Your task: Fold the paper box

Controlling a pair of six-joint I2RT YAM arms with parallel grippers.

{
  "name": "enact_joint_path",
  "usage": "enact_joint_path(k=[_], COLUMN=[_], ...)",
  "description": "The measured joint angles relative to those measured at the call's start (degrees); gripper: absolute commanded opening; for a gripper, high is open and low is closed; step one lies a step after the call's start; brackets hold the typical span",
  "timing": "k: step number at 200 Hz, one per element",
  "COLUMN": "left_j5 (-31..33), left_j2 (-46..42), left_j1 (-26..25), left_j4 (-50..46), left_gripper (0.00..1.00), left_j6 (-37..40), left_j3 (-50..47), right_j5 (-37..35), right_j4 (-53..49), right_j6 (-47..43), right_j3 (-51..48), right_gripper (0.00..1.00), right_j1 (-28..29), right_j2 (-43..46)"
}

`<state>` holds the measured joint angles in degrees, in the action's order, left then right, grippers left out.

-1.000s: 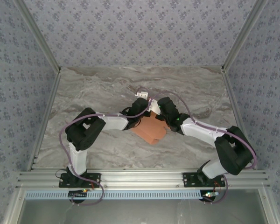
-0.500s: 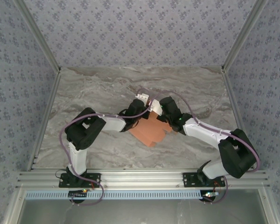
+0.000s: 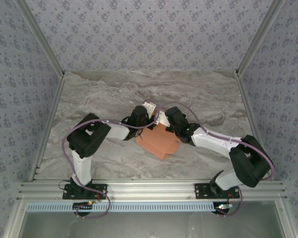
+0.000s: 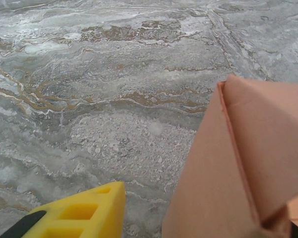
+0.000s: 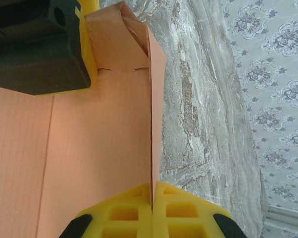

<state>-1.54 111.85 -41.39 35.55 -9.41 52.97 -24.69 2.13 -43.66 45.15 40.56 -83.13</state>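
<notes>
Since a second ago the box [image 3: 159, 141] has slid a little toward my left on the table [image 3: 89, 99]. My left wrist has drawn back with it, and that side's jaws have eased apart.

Now my left gripper [image 3: 148, 124] stands loose at one raised corner. In its wrist view the yellow finger [image 4: 92, 213] is clear of the cardboard with bare table between, so I judge that it grips nothing. My right gripper [image 5: 152, 201] is closed tight on the top edge of a side wall [image 5: 156, 99] and holds it upright.

The box sits mid-table between my two wrists. One wall is up and the corner flap [image 5: 109, 42] beside it is bent inward. The floor panel [image 5: 89, 148] lies flat and open. I reckon I am partway: the other walls must be raised and the tabs locked.
</notes>
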Motion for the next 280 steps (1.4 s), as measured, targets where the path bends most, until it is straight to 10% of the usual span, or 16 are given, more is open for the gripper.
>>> enact_joint_path(k=[68, 150, 280], left_j5=[-5.2, -5.16, -5.29], left_j2=[-0.39, -0.98, -1.55], left_j1=[0.96, 1.97, 2.64], left_j4=[0.66, 0.48, -1.38], left_gripper=[0.13, 0.09, 0.09], left_j6=[4.92, 6.64, 6.38], left_j3=[-0.63, -0.63, -0.63], right_j5=[1.03, 7.61, 4.02], right_j4=[-1.66, -10.54, -13.0], right_j6=[-0.42, 4.22, -0.28], right_j3=[1.64, 4.28, 8.5], right_gripper=[0.2, 0.4, 0.34], right_j1=[-0.07, -4.37, -1.46], right_j2=[-1.07, 3.26, -3.52])
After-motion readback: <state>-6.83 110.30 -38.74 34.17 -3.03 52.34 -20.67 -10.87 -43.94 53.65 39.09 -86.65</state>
